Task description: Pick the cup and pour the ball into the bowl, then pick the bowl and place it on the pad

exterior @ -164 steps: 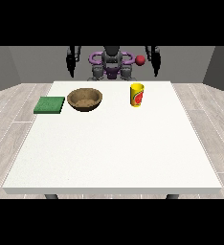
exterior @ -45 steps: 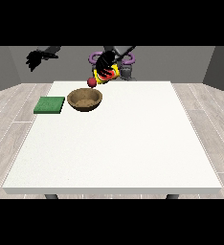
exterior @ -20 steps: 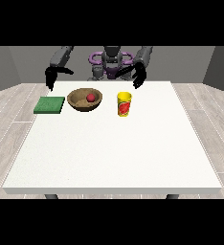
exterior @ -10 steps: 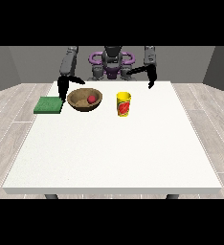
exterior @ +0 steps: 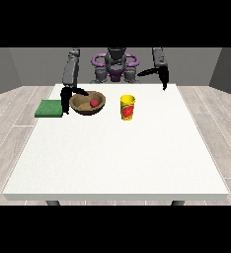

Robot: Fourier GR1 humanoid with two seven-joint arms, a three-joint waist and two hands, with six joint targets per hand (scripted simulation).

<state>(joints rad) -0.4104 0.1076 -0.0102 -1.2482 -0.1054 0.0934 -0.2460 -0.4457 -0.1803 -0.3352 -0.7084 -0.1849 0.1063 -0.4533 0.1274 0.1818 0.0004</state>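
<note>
The bowl [exterior: 88, 104] is sitting on the white table [exterior: 117, 153], just beside the green pad [exterior: 49, 108] on that pad's right in the view. The red ball [exterior: 94, 103] is lying inside it, so the pour looks complete. The yellow cup [exterior: 128, 107] is standing upright near the bowl, set down again.

The hand at the view's left [exterior: 67, 100] is hanging at the bowl's left rim, thumb reaching over the rim, fingers pointing down outside the wall (contact cannot be told; nothing is clamped). The hand at the view's right [exterior: 160, 76] is hovering well apart, fingers straight, holding nothing.

Judgement: the bowl is probably rigid and light, with smooth sloping sides likely to slip. Best hold is pinching the rim, keeping the bowl level so the ball is not rolling out.
</note>
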